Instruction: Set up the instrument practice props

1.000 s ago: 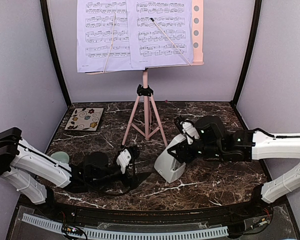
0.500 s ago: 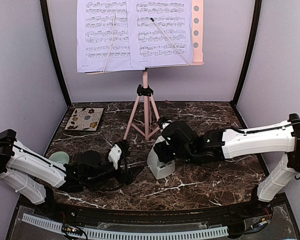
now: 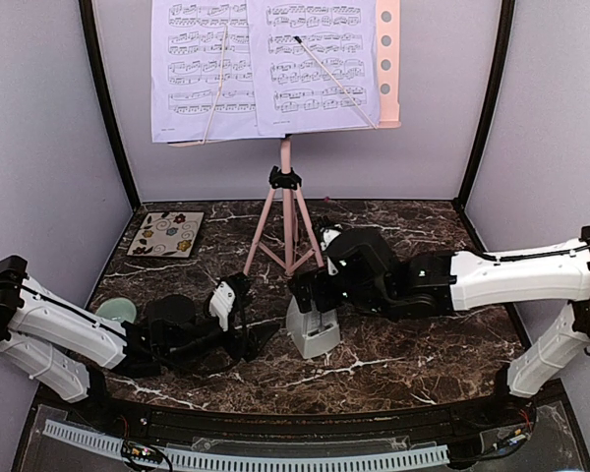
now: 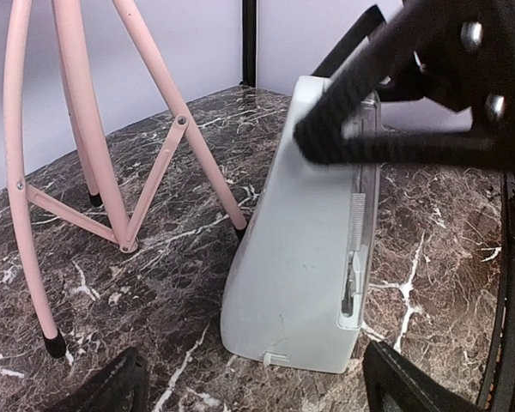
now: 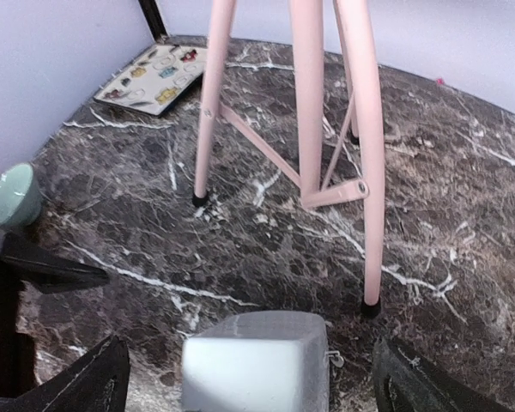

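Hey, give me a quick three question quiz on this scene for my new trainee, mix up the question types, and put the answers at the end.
1. True or false: the metronome stands on the coaster.
2. The right hand has its fingers: A, clamped on a leg of the stand; B, spread on either side of the metronome; C, holding a page.
3. How many sheets of music rest on the music stand?

Key
1. False.
2. B.
3. Two.
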Robot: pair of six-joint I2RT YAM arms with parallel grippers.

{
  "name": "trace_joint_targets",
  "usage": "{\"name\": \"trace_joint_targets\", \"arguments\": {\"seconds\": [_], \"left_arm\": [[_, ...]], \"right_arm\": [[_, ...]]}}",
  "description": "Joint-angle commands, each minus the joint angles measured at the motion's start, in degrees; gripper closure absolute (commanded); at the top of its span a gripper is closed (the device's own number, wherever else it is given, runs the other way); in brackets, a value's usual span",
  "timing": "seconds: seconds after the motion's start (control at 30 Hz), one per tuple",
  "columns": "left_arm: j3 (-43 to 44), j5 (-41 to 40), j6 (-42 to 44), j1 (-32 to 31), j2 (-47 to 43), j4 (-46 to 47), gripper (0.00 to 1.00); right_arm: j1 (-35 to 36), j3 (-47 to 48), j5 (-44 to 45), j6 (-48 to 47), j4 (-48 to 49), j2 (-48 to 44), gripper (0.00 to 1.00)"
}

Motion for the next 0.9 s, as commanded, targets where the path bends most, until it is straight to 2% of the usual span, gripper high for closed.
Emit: {"name": "trace_joint_targets", "arguments": {"seconds": [0.0, 0.13, 0.33, 0.47, 0.67, 0.87], "left_arm": [[-0.91, 0.68, -2.13, 0.46, -1.02, 0.03, 0.11], [-2.14, 2.52, -4.92, 0.76, -0.40, 0.42, 0.15], [-0.93, 6.95, -9.59, 1.98, 3.40, -2.07, 0.39], [0.98, 9.25, -12.19, 3.31, 6.54, -4.31, 0.58], [4.76, 13.41, -15.51, 6.35, 13.24, -5.40, 0.79], [7.76, 16.38, -16.00, 8.11, 17.55, -3.22, 0.84]], "right_arm": [[-1.55, -2.45, -3.59, -2.52, 6.78, -9.24, 0.00], [-9.01, -11.40, -12.21, -0.98, 9.11, -18.54, 0.09], [-19.13, -24.76, -20.06, 0.95, 11.78, -23.55, 0.35], [-22.66, -29.55, -24.12, -0.66, 17.60, -20.56, 0.54], [-23.88, -30.68, -28.60, -2.45, 25.56, -10.08, 0.73], [-23.85, -31.29, -34.07, -1.96, 34.48, -2.26, 0.82]]}}
